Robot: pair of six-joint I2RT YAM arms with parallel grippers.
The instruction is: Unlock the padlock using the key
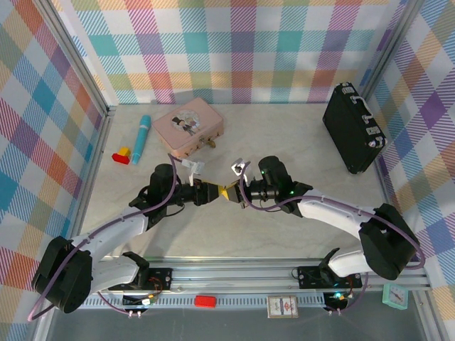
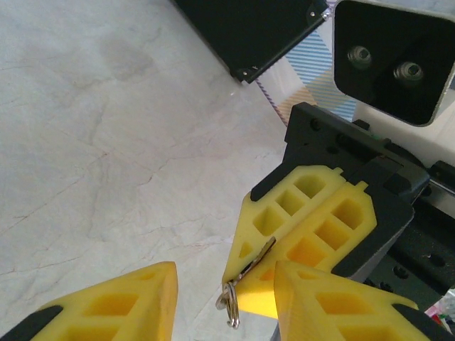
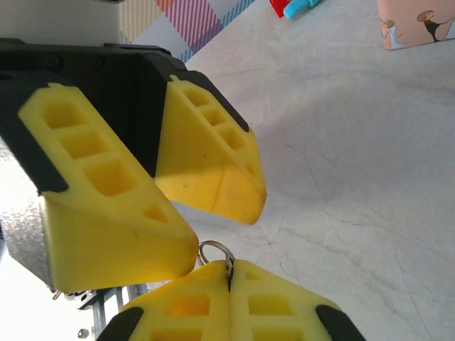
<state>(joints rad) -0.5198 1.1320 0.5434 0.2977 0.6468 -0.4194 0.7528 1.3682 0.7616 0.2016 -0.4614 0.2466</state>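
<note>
Centrally, above the pale marbled surface (image 1: 298,142): the left pincer (image 1: 215,192) and right pincer (image 1: 231,194), tip to tip. Right pincer (image 3: 229,266): yellow fingers clenched flat together on the key (image 2: 259,257), a thin silvery blade nipped at their tips. The key's ring (image 3: 215,251) hangs out past the fingertips, free. Left pincer (image 2: 226,284): closing, fingers partly open, the ring (image 2: 229,304) dangling in the gap between them, touching neither. From the right wrist, the left pincer (image 3: 220,226) shows its two fingers apart, just beside the ring. Back of the surface, left of centre: pink tin (image 1: 188,126), lying flat, with a small brass-coloured piece (image 1: 209,144) at its near right edge, too small to tell padlock from clasp. Left of the tin: blue marker (image 1: 141,138), with red and yellow blocks (image 1: 122,155) just beside its near end. Far right: black case (image 1: 353,128), well apart from both pincers.
</note>
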